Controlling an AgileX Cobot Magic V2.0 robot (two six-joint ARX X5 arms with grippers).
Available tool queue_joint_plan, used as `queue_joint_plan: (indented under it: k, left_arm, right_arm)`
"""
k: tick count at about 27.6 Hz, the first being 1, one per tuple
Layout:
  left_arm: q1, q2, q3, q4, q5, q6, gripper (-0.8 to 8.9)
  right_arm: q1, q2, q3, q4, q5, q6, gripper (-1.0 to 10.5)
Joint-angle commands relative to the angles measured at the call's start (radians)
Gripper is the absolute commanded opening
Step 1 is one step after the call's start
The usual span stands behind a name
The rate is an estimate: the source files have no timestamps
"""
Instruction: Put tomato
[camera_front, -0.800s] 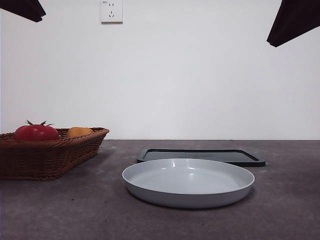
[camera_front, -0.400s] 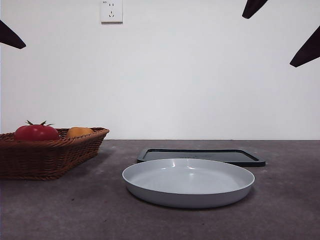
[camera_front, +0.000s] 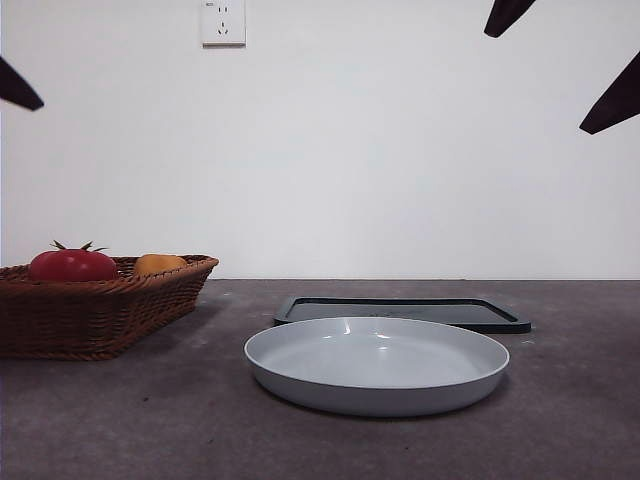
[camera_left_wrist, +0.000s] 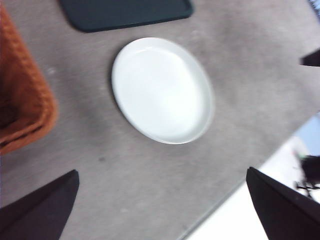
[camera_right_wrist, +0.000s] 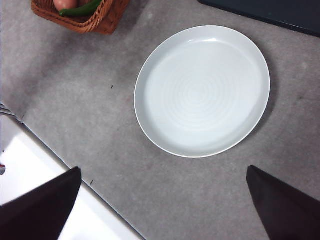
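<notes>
Left pincer (camera_left_wrist: 160, 210) and right pincer (camera_right_wrist: 162, 205) both hang high over the bench (camera_front: 150, 430), jaws spread wide, holding nothing. Below both lies a white plate (camera_front: 377, 364), w/ a dark tray (camera_front: 400, 311) just behind at 12 o'clock. At the plate's 9 o'clock, a wicker basket (camera_front: 95, 310) holds the tomato (camera_front: 72, 265) beside an orange fruit (camera_front: 158, 264).

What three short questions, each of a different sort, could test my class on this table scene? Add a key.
1. True or false: the tomato lies on the white plate.
2. What lies beside the tomato in the wicker basket? A) orange-yellow fruit B) spoon C) cup
3. Fill in: behind the plate lies a dark ____.

Key: 1 false, it is in the basket; 2 A; 3 tray.
</notes>
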Motion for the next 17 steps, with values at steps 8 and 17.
queue_joint_plan:
  k: [8, 17]
  left_arm:
    - [0.012, 0.282, 0.245, -0.085, -0.361, 0.043, 6.15]
    - [0.115, 0.643, 0.546, -0.105, -0.415, 0.07, 6.16]
  right_arm:
    - [0.006, 0.006, 0.013, 0.022, 0.029, 0.024, 5.8]
    - [0.006, 0.006, 0.013, 0.027, 0.029, 0.024, 5.8]
